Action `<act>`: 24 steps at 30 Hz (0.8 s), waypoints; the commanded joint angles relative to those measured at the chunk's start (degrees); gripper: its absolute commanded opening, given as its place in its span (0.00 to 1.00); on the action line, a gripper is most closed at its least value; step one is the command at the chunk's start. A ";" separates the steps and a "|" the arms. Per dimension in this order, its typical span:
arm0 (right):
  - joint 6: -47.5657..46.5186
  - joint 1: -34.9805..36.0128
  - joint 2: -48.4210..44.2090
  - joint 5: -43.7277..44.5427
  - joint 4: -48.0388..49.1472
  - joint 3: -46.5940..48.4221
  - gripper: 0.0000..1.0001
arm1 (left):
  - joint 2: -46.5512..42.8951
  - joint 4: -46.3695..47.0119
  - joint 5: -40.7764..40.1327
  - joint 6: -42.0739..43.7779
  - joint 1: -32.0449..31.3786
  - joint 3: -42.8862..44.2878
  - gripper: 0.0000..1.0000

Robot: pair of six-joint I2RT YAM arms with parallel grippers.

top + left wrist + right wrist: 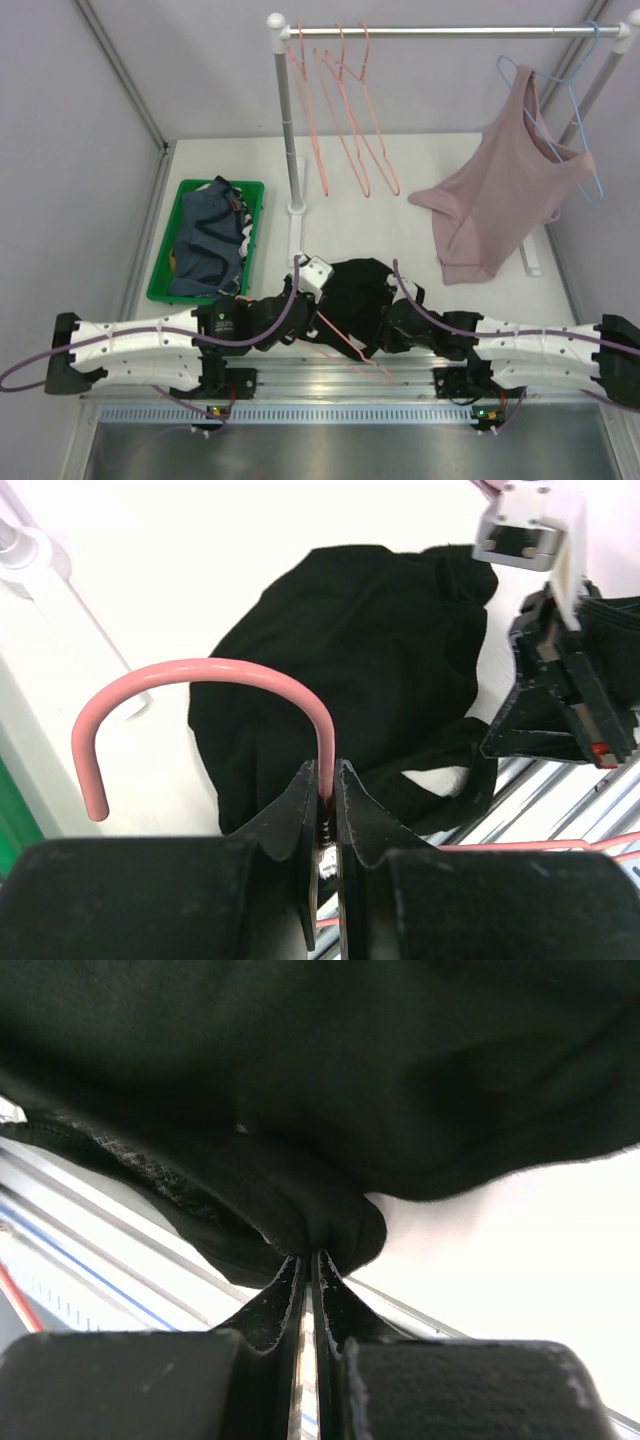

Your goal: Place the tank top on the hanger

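- Your two arms lay low along the near edge in the top view, both reaching inward over the table (pixel 350 230). The tank top (pixel 360 285) was a black, limp heap crumpled on the table between them.
- Your left gripper (pixel 312 306) met the heap's left side and carried the hanger (pixel 352 348), a thin salmon-pink wire slanting from the gripper toward the near edge. Your right gripper (pixel 382 332) pressed into the heap's near right side.
- You could count one black top and one held hanger. Three more salmon hangers (pixel 345 110) hung on the rail (pixel 450 32), and one light-blue hanger (pixel 580 110) carried one pink top (pixel 500 190). One green bin (pixel 195 184) held a blue-grey garment (pixel 205 245).
- From the left wrist, your left gripper (pixel 327 775) was clamped on the hanger (pixel 210 665) at its neck, just under the hook, which arched up and to the left. The tank top (pixel 340 630) lay just beyond in soft folds, with one strap loop trailing near the metal edge and the right arm (pixel 560 680) beside it.
- From the right wrist, your right gripper (pixel 312 1258) was pinched tight on a bunched fold of the tank top (pixel 350 1060). Its dark fabric filled the upper frame above the white table (pixel 520 1240).
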 commanded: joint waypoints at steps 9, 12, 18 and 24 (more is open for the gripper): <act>1.93 -0.24 -14.58 3.91 -11.05 -1.18 0.00 | -0.48 -1.34 -13.51 -4.86 -0.19 2.43 0.00; 1.67 -0.24 -16.43 4.43 -13.60 -0.21 0.00 | 0.31 -2.57 -16.16 -7.06 -0.28 2.69 0.00; 1.32 -0.33 -18.89 4.96 -16.86 1.64 0.00 | 1.19 -3.63 -20.38 -9.09 -0.19 2.69 0.00; 0.44 -0.24 -19.34 4.88 -18.70 4.27 0.00 | 2.42 -4.25 -21.26 -9.62 -0.19 2.69 0.00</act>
